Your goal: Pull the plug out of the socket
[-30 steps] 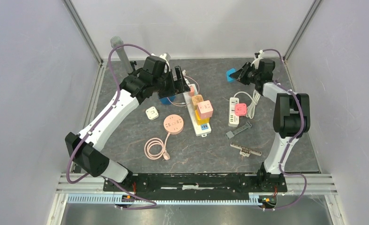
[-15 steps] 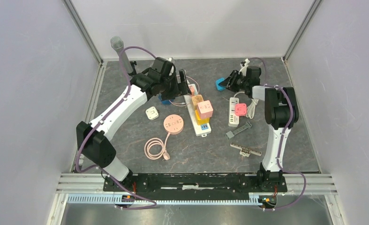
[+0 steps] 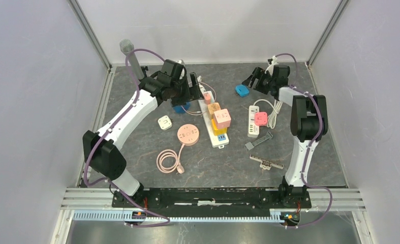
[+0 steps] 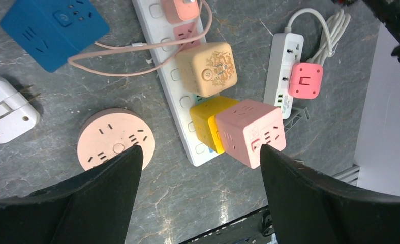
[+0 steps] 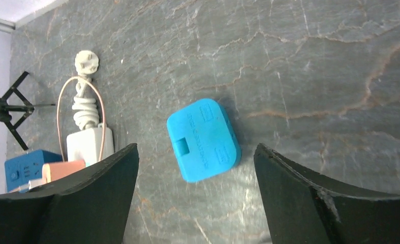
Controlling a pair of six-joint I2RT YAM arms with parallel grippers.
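Note:
A flat blue plug [image 3: 242,90] lies loose on the table, apart from both socket strips; it also shows in the right wrist view [image 5: 203,140]. My right gripper [image 3: 252,80] hovers just behind it, open and holding nothing [image 5: 195,148]. The long white socket strip [image 3: 217,141] carries a tan cube [image 3: 214,108], a pink cube [image 3: 222,118], a yellow cube [image 3: 217,129] and a small pink plug [image 3: 207,96]. My left gripper [image 3: 193,84] hangs open and empty above that strip's far end [image 4: 200,150].
A shorter white strip [image 3: 252,127] holds a pink-red adapter [image 3: 260,118]. A round pink socket [image 3: 188,134] with coiled cable [image 3: 168,160], a white adapter [image 3: 164,122] and a blue cube [image 3: 180,108] lie left. Grey parts [image 3: 267,162] lie near right. A grey post [image 3: 131,58] stands at the back left.
My right gripper has opened and let go of the blue plug, which now lies on the table, and it drew back to the right. The left gripper has barely shifted.

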